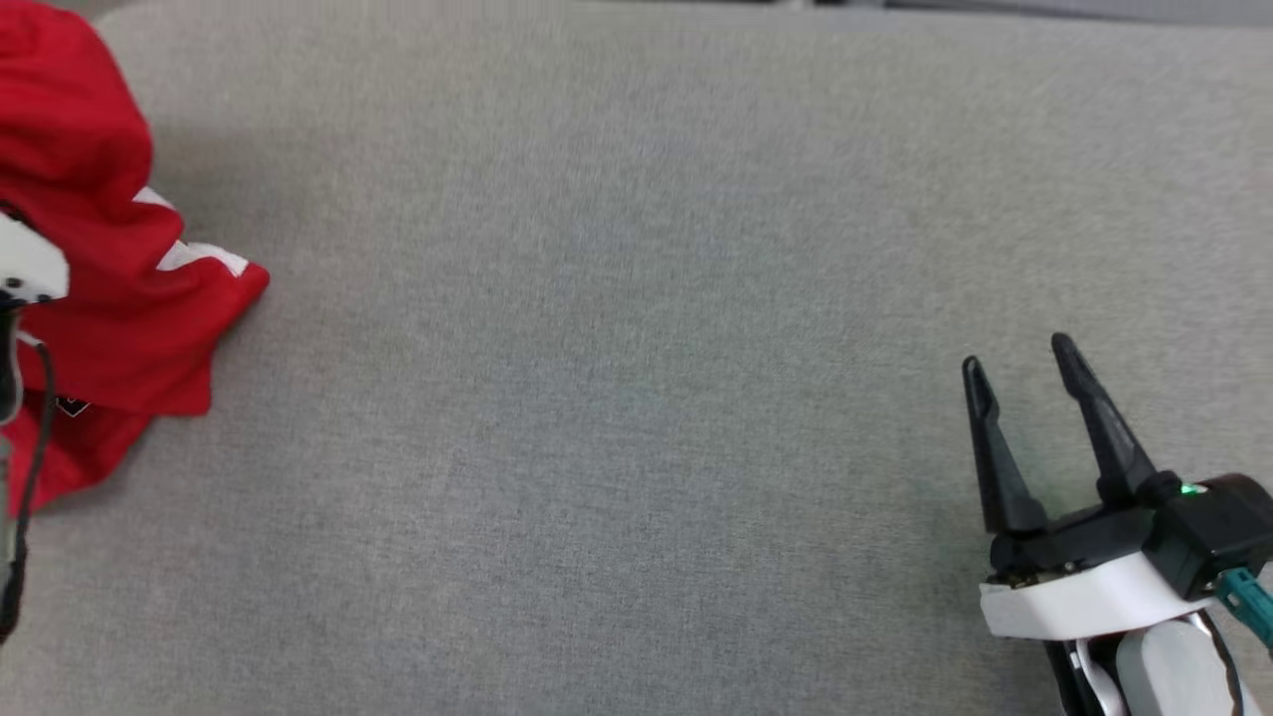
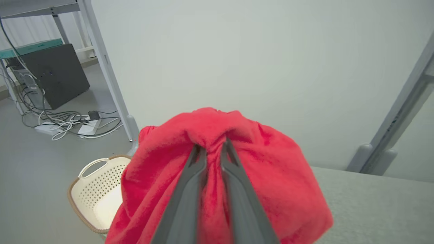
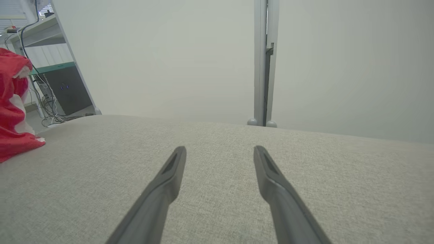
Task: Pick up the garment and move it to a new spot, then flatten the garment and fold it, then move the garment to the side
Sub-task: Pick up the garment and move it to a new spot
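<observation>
The garment (image 1: 119,298) is red cloth with white patches, bunched at the far left edge of the grey table (image 1: 636,298), and its lower folds rest on the surface. In the left wrist view my left gripper (image 2: 212,144) is shut on a raised fold of the garment (image 2: 271,176), whose cloth drapes down around both fingers. From the right wrist view the garment (image 3: 12,112) stands tall at the left edge. My right gripper (image 1: 1014,356) hovers open over the table's right front, nothing between its fingers (image 3: 173,169).
A cream perforated basket (image 2: 93,193) sits on the floor beside the table's left end. Cables and a power strip (image 2: 67,123) lie by a dark box (image 2: 57,74) under a shelf. A pale wall and grey posts (image 3: 264,61) stand behind the table.
</observation>
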Robot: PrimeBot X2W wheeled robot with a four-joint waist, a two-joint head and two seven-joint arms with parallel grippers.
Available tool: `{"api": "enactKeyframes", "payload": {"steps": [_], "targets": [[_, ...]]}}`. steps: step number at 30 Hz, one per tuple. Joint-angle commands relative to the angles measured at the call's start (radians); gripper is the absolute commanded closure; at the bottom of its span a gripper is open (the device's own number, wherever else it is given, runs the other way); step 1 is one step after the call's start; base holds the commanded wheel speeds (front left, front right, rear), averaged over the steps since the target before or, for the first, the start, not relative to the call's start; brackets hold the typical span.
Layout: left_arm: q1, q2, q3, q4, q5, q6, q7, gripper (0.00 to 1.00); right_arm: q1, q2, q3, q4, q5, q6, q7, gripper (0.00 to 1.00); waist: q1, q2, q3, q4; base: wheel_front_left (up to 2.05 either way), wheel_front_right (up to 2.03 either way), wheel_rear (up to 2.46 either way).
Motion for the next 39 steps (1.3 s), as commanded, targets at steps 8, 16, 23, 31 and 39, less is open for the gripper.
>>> {"api": "enactKeyframes", "payload": {"steps": [8,16,23,31,39], "targets": [[0.161,0.004,-0.142,-0.382,-0.194,-0.001,0.036,1.00,0.066,0.058,0.003,0.015,0.015,-0.002,0.000,0.00,0.0000,0.0000,-0.223,-0.129,0.00,0.00,0.00],[0.208,-0.050,-0.181,-0.663,-0.304,0.006,0.132,1.00,0.066,0.083,0.007,0.014,0.021,-0.002,0.000,0.00,0.0000,0.0000,-0.271,-0.295,0.00,0.00,0.00],[0.172,-0.168,-0.248,-0.802,-0.355,0.021,0.179,1.00,0.063,0.098,-0.004,0.009,0.023,-0.002,0.000,0.00,0.0000,0.0000,-0.250,-0.424,0.00,0.00,0.00],[0.287,-0.268,-0.402,-0.717,-0.283,0.015,0.109,1.00,0.070,0.110,-0.015,0.004,0.026,-0.002,0.000,0.00,0.0000,0.0000,-0.217,-0.468,0.00,0.00,0.00],[0.480,-0.317,-0.509,-0.507,-0.360,-0.001,-0.033,1.00,0.081,0.101,-0.032,-0.003,0.020,-0.002,0.000,0.00,0.0000,0.0000,-0.205,-0.431,0.00,0.00,0.00]]}}
